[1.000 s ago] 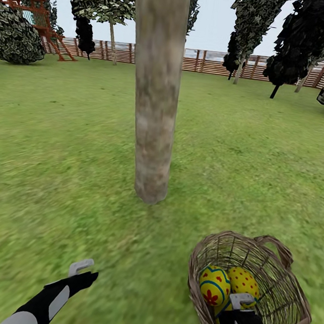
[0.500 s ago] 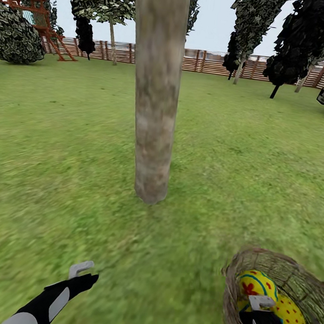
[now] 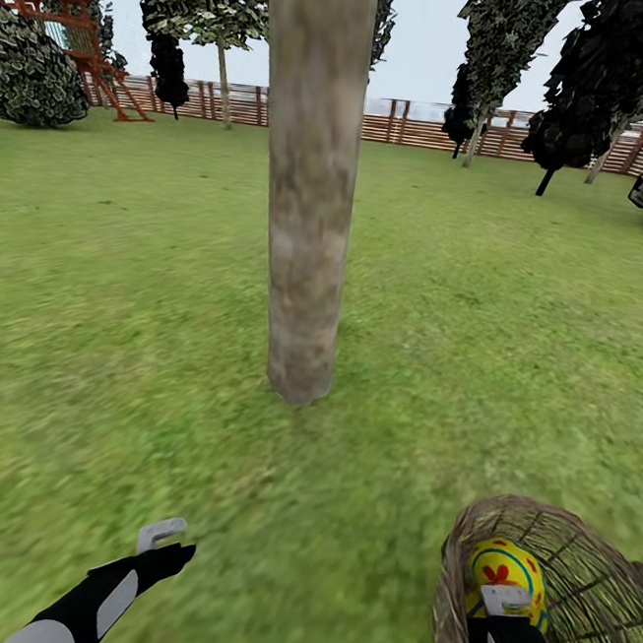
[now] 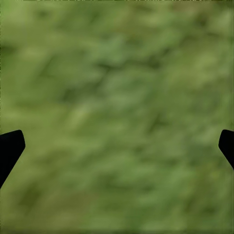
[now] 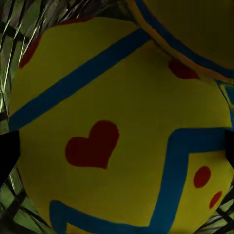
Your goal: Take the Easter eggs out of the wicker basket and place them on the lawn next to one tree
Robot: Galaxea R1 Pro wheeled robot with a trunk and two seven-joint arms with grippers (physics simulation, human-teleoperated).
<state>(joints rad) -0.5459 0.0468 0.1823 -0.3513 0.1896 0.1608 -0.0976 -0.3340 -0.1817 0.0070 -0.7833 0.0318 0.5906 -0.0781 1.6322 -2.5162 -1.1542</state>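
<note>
Head view: a thick, mottled grey-brown tree trunk (image 3: 310,192) rises from the wide green lawn (image 3: 112,339) straight ahead, with a brown slatted wooden fence (image 3: 412,123) along the far edge of the garden, dark narrow trees in front of it and a red-roofed wooden play tower (image 3: 57,7) at the far left. Near the lawn's close right side, the small brown woven wicker basket (image 3: 554,554) sits on the grass, cut off by the picture's edge. Inside it shows a yellow Easter egg with red marks and a blue-green band (image 3: 506,567). The black right gripper (image 3: 506,618) reaches down into the basket, just over that egg; whether it is open or closed cannot be told here. The black-and-white left gripper (image 3: 162,540) hangs over bare grass, well apart from the basket and the tree

Left wrist view: blurred green grass lies below, and the two black fingertips (image 4: 10,148) stand wide apart with nothing between them

Right wrist view: a yellow egg with a red heart and blue zigzag bands (image 5: 117,131) lies very close, a second egg (image 5: 195,29) partly in front of it, wicker strands around them. The dark fingertips (image 5: 7,156) stand spread on either side of the egg, not clamped on it
</note>
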